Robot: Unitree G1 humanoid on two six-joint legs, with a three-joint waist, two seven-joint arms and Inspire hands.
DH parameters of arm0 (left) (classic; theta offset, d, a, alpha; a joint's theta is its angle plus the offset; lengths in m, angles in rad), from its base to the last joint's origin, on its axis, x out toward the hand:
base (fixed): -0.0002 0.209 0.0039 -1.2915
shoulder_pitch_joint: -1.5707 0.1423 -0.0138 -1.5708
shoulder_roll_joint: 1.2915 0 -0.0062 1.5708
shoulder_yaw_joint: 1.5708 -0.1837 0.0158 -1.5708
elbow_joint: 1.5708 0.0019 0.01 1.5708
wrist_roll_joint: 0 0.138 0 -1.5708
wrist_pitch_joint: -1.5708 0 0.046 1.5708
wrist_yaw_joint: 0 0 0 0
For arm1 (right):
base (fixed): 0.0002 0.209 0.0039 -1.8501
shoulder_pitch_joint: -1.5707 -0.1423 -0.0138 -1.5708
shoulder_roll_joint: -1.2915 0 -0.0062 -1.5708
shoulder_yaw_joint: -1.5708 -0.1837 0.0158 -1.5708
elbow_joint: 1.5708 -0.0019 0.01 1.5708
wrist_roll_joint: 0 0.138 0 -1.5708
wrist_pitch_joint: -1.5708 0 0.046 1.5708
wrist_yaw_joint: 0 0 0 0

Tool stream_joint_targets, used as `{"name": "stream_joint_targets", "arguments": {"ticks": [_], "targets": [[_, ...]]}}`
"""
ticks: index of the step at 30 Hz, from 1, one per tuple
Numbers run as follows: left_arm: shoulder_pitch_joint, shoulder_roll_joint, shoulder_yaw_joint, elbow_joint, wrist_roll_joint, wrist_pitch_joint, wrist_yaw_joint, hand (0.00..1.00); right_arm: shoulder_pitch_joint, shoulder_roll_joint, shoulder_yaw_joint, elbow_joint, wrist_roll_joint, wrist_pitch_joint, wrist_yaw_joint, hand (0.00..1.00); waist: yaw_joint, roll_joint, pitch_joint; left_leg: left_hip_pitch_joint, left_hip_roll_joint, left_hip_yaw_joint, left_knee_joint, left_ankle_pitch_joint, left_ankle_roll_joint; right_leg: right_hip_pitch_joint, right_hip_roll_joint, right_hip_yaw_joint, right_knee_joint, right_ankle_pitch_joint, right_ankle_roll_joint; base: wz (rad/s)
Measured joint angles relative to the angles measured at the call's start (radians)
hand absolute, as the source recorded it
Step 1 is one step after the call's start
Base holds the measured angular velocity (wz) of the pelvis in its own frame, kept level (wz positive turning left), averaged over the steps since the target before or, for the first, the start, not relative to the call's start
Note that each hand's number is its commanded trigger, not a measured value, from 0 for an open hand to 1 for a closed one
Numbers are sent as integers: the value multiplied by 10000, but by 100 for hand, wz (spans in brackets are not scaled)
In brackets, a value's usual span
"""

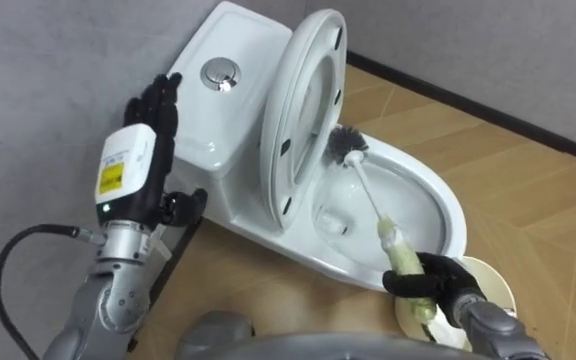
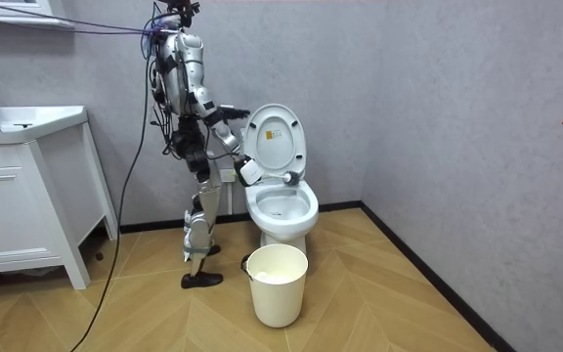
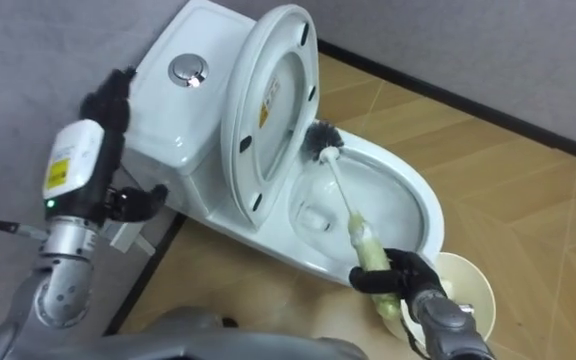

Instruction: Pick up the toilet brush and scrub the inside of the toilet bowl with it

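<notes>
the right hand (image 1: 430, 281) had its dark fingers curled tight round the thick, pale grip of the toilet brush (image 1: 372, 198), at the near rim of the toilet bowl (image 1: 454, 216). the left hand (image 1: 156, 118) was raised beside the tank (image 1: 230, 110), with its fingers straight and holding nothing; whether they touched the tank could not be told.

the brush was held over the bowl. its long axis ran on a slant from the right hand up and away toward the back of the bowl. the round, dark, bristly head pointed away from the robot and sat just beside the foot of the raised seat (image 1: 306, 105). the shaft was thin, straight and white.

the bowl, tank and seat were smooth, glossy and white, and a round metal button (image 1: 220, 72) sat on the tank's top. a pale round bucket (image 2: 278, 284) stood on the wooden herringbone floor (image 1: 528, 170) before the toilet.

the robot stood upright beside the toilet, by the grey wall (image 2: 438, 98).
</notes>
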State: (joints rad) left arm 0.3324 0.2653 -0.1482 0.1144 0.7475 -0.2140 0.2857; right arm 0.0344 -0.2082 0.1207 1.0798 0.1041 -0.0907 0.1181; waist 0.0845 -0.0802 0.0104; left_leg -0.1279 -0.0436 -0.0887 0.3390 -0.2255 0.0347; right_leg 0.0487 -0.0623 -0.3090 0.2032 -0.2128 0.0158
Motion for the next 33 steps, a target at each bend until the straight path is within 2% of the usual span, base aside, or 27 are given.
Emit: {"name": "stream_joint_targets", "arguments": {"ticks": [3,8,12,16,22,24,28,33], "targets": [[-49,62,-264,340,-3,365,-578,0,19,-133,133,61,-86,188,122,100,-74,-11,10,-213,33,21,82,-10,15,-197,5,60,31,0,0,-3],[-56,392,-369,343,49,410,-873,0,141,-264,139,92,-447,220,293,100,-255,56,1,-342,111,97,64,-4,15,-355,23,68,44,40,-15,-2],[-96,399,-532,428,109,612,-1017,0,120,-279,147,524,-452,248,241,100,-275,216,-75,-329,131,200,3,12,16,-383,24,111,37,40,-15,0],[-106,389,-578,501,313,762,-1006,0,133,-314,146,891,-735,293,207,100,-278,259,-62,-340,145,335,-70,46,26,-563,13,339,201,36,-17,-12],[-304,386,-617,748,897,1049,-811,0,151,-377,149,1130,-1055,689,-34,100,-291,266,-11,-525,139,572,-99,106,74,-904,-43,591,411,32,-14,-12],[-388,404,-602,726,1031,1119,-679,0,192,-441,147,1212,-1301,731,-72,100,-448,283,-23,-825,114,602,-84,223,113,-1231,-62,598,439,41,-6,3],[-414,409,-531,743,1204,1186,-466,0,331,-594,136,1037,-2226,788,-251,100,-537,288,-43,-1079,120,646,2,275,114,-1534,-36,601,374,117,-24,-2],[-1026,389,-565,1319,1691,1094,222,0,212,-800,202,824,-3677,778,-1109,100,-523,388,-61,-1797,131,475,340,301,88,-2110,-7,461,638,116,-78,5]]}}
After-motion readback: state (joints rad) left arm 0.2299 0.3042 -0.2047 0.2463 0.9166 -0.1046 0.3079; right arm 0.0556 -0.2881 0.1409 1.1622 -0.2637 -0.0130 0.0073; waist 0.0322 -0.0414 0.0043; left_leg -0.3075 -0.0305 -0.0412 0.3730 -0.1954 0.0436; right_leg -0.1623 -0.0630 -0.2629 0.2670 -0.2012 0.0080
